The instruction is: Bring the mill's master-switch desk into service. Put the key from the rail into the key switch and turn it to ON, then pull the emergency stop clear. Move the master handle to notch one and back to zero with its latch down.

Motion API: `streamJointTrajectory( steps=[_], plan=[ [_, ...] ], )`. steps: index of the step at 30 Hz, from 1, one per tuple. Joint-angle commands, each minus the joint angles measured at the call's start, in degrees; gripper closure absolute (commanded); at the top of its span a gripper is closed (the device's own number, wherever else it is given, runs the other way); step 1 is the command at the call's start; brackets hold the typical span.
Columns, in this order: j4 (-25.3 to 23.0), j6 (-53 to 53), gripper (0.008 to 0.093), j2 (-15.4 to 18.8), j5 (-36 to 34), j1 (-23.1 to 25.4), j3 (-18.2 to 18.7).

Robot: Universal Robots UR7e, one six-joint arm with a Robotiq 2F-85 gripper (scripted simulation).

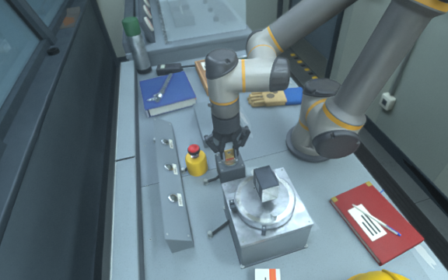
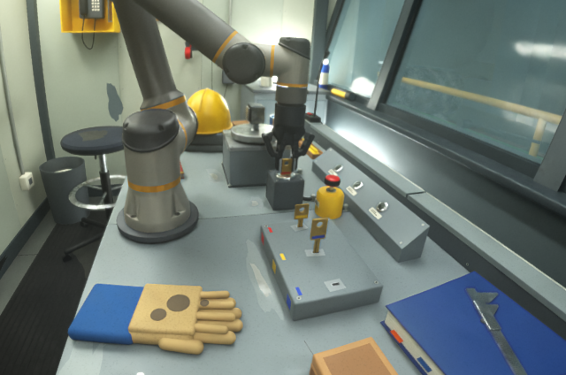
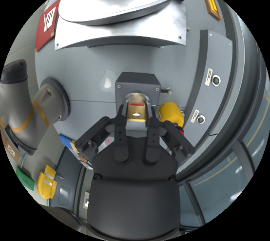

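The blade of the brass key with a red mark is hidden inside the dark key switch box, and my gripper stands closed on the key's bow straight above the box. The yellow emergency stop with its red button stands just beside the box on the window side. The master controller, a steel box with a round plate and a black handle, sits on the box's other side. The key rail holds two more brass keys upright, and one slot is empty.
Behind the desk runs a sloped panel with three switches, under the window. A blue book, a work glove, a red notebook and a yellow hard hat lie around the desk. The arm's base stands opposite the panel.
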Motion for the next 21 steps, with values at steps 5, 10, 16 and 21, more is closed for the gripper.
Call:
streamJointTrajectory(
  steps=[5, 10, 16, 21],
  plan=[
    [0.0, 0.2, 0.0934, 0.0, 0.0, 0.0, 0.0],
    [0.0, 0.6, 0.0934, 0.0, 0.0, 0.0, 0.0],
    [0.0, 1.2, 0.0934, 0.0, 0.0, 0.0, 0.0],
    [0.0, 1.8, 0.0934, 0.0, 0.0, 0.0, 0.0]
  ],
)
